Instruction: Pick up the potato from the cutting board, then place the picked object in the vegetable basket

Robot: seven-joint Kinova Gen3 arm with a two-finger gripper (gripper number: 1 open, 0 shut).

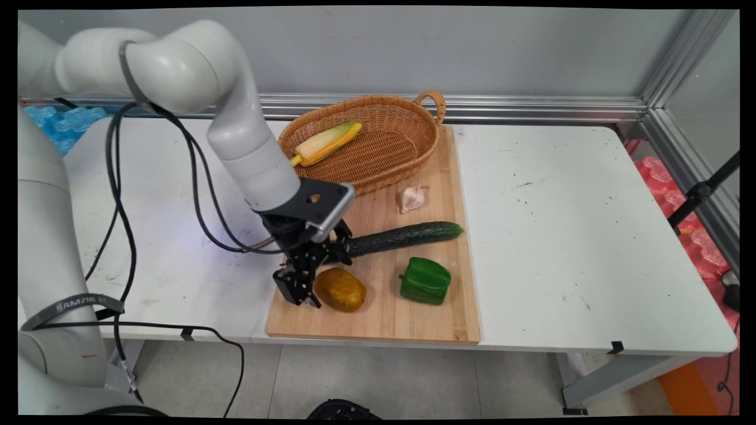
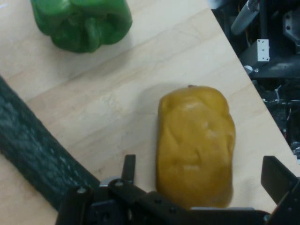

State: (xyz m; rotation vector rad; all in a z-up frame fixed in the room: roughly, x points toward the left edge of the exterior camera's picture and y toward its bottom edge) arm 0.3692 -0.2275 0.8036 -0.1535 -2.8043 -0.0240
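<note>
A yellow-brown potato lies on the near left part of the wooden cutting board. My gripper is low over the potato's left end and open. One finger stands on each side of the potato, with a gap to it on both sides. A long dark cucumber lies just beyond the far finger. To the right of the potato is a green bell pepper.
A garlic bulb lies further back on the board. Behind it a wicker basket holds an ear of corn. White table stretches to the right of the board. The board's edge runs close to my near finger.
</note>
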